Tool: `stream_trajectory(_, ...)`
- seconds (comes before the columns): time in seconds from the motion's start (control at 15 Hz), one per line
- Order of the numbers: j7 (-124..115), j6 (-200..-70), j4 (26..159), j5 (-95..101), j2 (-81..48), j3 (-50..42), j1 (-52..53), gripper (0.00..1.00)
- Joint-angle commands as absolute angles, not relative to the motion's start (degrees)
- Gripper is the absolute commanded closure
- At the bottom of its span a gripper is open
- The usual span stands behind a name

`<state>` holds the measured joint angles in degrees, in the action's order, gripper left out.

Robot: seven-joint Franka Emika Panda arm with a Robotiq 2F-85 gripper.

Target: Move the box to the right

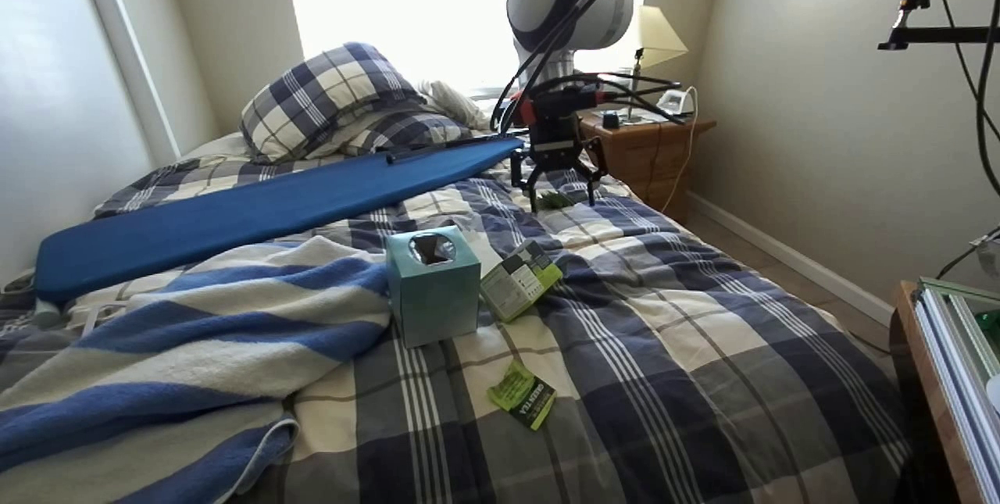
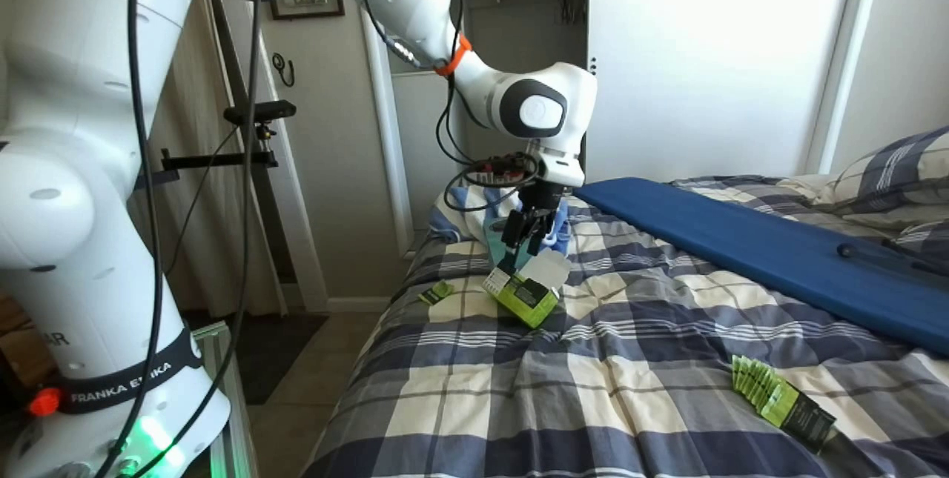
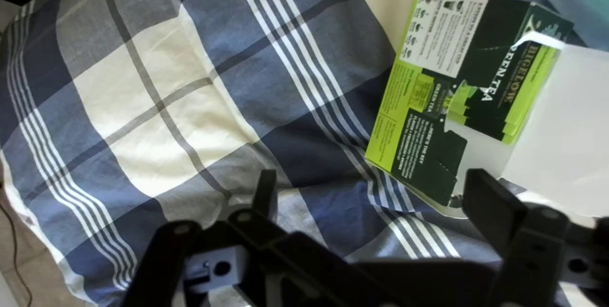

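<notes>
One tea carton [image 1: 519, 285] sat askew on the plaid quilt [image 1: 672, 379], just beside the teal tissue box [image 1: 433, 297], its white flap [image 3: 561, 131] folded out. It looked like thin card: probably light, though its contents were hard to make out, stiff along the creases, likely to buckle mid-wall under a hard squeeze, perhaps slick on the printed faces. The best hold seemed to be across two opposite walls, close to a folded edge, with gentle force; the flap would likely bend and let the rest swing.

The hand [image 3: 371, 176] hung above the quilt, its fingers [image 3: 490, 207] wide apart with nothing between them. One of them overlapped the carton's edge in the wrist view, yet an exterior view showed the hand higher up and apart from it.

The tissue box crowded one side, so a finger would have scant room there; whether the two touched, I could not tell. A loose tea packet [image 1: 522, 394] lay near, a possible snag if the carton were slid that way. The striped towel [image 1: 234, 348] bunched on the tissue box's other side. Well apart lay a row of packets [image 2: 778, 400] and the blue ironing board [image 2: 741, 244].
</notes>
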<state>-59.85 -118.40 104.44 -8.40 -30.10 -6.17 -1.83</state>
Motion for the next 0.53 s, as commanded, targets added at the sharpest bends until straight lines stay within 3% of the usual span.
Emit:
stream_trajectory(0.0,-62.5,-116.4,95.5,-7.8,-38.2,-7.0,-0.8,0.0)
stream_trajectory(0.47,-60.3,-117.1,87.5,-10.4,-45.7,-5.6,-1.7,0.0)
